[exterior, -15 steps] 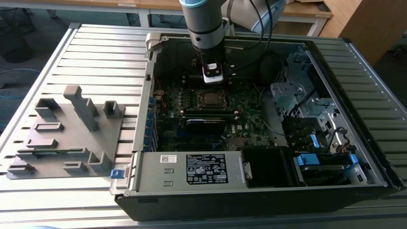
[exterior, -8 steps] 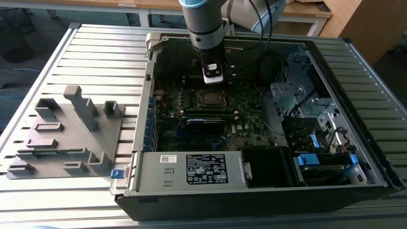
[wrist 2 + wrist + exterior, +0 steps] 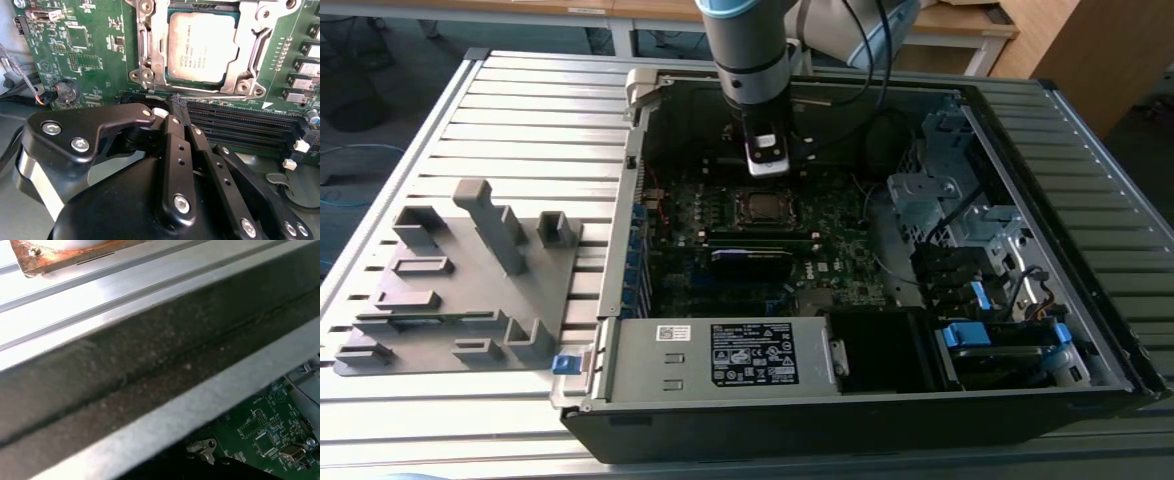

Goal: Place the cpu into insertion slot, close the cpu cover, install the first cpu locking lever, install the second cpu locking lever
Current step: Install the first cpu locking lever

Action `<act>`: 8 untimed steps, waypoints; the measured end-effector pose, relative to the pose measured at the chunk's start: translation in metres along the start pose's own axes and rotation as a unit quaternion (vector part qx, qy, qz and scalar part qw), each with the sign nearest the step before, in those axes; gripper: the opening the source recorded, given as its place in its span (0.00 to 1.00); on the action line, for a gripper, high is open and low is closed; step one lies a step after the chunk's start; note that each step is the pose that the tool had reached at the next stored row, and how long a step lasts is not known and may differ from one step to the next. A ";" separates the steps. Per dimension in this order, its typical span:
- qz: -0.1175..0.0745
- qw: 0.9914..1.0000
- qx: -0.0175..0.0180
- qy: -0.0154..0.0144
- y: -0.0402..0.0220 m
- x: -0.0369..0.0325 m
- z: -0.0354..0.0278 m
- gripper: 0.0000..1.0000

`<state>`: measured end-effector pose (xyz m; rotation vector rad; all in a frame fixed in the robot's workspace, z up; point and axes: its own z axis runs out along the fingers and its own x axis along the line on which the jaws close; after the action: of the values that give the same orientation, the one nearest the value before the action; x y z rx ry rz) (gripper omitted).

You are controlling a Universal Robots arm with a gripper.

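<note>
An open computer case (image 3: pixel 881 400) is laid flat on a ribbed grey metal table (image 3: pixel 520 110), filling the centre and right of the exterior view. A grey moulded fixture (image 3: pixel 454 290) is seen at the left of that frame, and wooden desks (image 3: pixel 961 25) and a dark floor along its top edge. The arm (image 3: pixel 747 60) is lowered into the case from the upper middle, with the gripper (image 3: pixel 767 165) just above the socket on the green board (image 3: pixel 827 250).

In the second wrist view the cpu (image 3: pixel 200 47) is seated in the insertion slot (image 3: pixel 150 65) at the upper centre, framed by the cpu cover (image 3: pixel 247 55), which is laid flat around it. The gripper (image 3: pixel 179 102) is held near the slot's edge, over the black memory slots (image 3: pixel 240 122); its fingers (image 3: pixel 175 130) are pressed together, and nothing is seen held.

In the first wrist view a case wall (image 3: pixel 150 365) crosses the frame.
</note>
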<state>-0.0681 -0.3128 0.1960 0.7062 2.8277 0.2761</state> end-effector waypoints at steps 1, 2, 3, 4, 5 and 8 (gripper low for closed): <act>0.000 1.000 0.000 0.000 -0.0002 -0.0004 0.0003 0.11; 0.000 1.000 0.000 0.000 -0.0003 -0.0007 0.0006 0.11; 0.000 1.000 0.000 0.000 -0.0003 -0.0010 0.0010 0.11; 0.000 1.000 0.000 0.000 -0.0003 -0.0013 0.0013 0.11; 0.000 1.000 0.000 0.000 -0.0003 -0.0015 0.0016 0.11; 0.000 1.000 0.001 0.000 -0.0004 -0.0017 0.0026 0.11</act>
<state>-0.0661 -0.3137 0.1937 0.7062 2.8278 0.2742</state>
